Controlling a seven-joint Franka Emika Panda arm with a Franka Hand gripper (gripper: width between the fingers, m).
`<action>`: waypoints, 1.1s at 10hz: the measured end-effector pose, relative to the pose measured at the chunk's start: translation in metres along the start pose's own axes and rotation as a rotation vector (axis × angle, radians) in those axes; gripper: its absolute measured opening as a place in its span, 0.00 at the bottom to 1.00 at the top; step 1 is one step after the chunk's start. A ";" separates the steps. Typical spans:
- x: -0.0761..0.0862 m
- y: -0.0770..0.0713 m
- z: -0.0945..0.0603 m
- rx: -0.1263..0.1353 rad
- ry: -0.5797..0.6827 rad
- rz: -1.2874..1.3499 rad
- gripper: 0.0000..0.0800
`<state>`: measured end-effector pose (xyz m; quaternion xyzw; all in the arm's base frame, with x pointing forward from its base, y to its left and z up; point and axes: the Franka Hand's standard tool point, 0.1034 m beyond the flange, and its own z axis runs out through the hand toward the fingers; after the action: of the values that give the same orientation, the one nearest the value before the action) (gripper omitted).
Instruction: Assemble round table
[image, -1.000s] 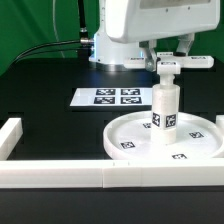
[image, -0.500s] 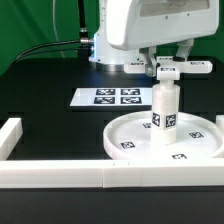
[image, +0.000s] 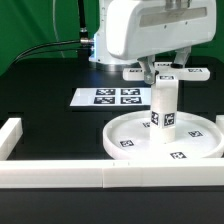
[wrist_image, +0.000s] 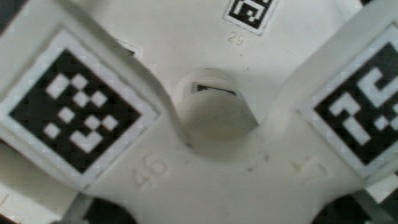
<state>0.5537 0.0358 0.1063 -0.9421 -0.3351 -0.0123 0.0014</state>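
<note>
The large rimmed disc (image: 125, 150) lies flat at the exterior view's lower right. The thick short cylinder (image: 165, 112) stands upright on the disc's centre hub. My gripper (image: 167, 62) is directly above it and is shut on the flat cross-shaped piece (image: 165, 73). The piece is level and sits at the cylinder's top end. I cannot tell whether it rests on the cylinder. In the wrist view the cross-shaped piece (wrist_image: 214, 160) fills the picture, with tagged arms on both sides and the cylinder in the middle. The cylinder is partly hidden there.
The marker board (image: 110, 97) lies flat behind the disc, toward the exterior view's left. A long white wall bar (image: 90, 178) runs along the front, and a short one (image: 10, 135) stands at the left. The arm's white body (image: 145, 30) hangs over the disc.
My gripper has moved down with the cross-shaped piece, from a little above the cylinder to its top end. The piece has not turned; its tagged arms still spread to both sides.
</note>
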 end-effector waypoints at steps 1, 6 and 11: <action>0.000 0.001 0.000 -0.002 0.002 -0.006 0.56; 0.000 0.001 0.000 -0.003 0.002 -0.006 0.56; 0.000 0.001 0.000 -0.002 0.002 0.020 0.56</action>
<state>0.5543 0.0349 0.1063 -0.9454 -0.3257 -0.0139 0.0007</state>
